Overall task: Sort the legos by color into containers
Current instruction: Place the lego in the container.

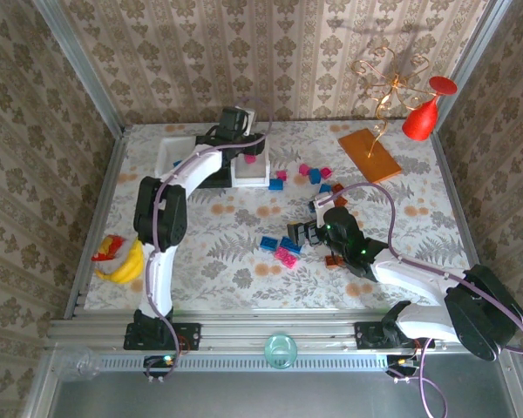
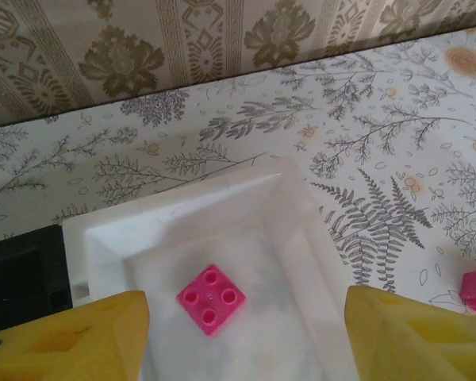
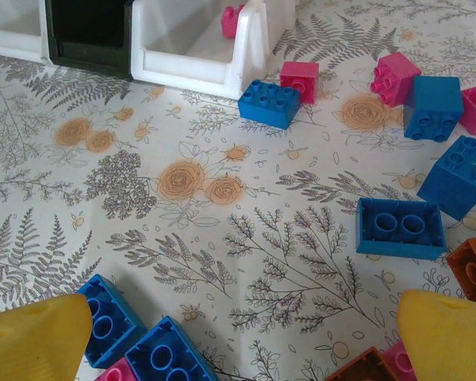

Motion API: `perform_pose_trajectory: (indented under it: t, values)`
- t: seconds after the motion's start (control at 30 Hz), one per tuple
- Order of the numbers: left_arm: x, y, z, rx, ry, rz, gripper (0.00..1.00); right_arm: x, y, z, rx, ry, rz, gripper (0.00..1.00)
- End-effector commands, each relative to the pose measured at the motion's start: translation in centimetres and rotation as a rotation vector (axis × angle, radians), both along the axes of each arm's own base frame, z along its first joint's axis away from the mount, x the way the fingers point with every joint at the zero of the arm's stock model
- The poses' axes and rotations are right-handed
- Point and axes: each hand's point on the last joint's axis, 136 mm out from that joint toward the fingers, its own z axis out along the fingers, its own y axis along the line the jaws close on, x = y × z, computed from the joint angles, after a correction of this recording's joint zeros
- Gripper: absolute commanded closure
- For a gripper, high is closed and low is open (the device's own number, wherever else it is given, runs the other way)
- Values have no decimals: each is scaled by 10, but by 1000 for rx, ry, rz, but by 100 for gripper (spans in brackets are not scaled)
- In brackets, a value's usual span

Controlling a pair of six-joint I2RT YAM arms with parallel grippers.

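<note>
Hovering wide open, the right gripper [image 3: 246, 333] has blue bricks [image 3: 170, 353] lying between its fingers; the left gripper [image 2: 246, 317], fingers parted, hangs over a pink brick [image 2: 211, 299] inside the white tray [image 2: 301, 230].

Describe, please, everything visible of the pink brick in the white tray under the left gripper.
The pink brick is a square Lego of glossy magenta plastic with four round studs on top. It lies flat, studs up, turned diagonally to the walls, on the floor of the white tray, clear of every wall. Only the tray floor touches it; the left gripper hangs open above it.
</note>
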Motion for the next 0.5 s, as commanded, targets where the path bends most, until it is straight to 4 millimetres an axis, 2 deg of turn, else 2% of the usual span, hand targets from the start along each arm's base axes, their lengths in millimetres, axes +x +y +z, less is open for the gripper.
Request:
perform_pose_trajectory:
  t: [0.0,0.1,0.3,0.47]
  values:
    - [-31,8,29,-35,-7,-5,30,4,2,12,21,-14,-13,0]
    - [-73,12,26,-87,11,-37,28,4,7,8,25,-2,6,0]
    - [-182,11,-20,-131,114,-155,21,4,15,2,0,20,51,0]
    - [-256,8,-63,-44,236,-218,20,5,7,5,-27,3,23,0]
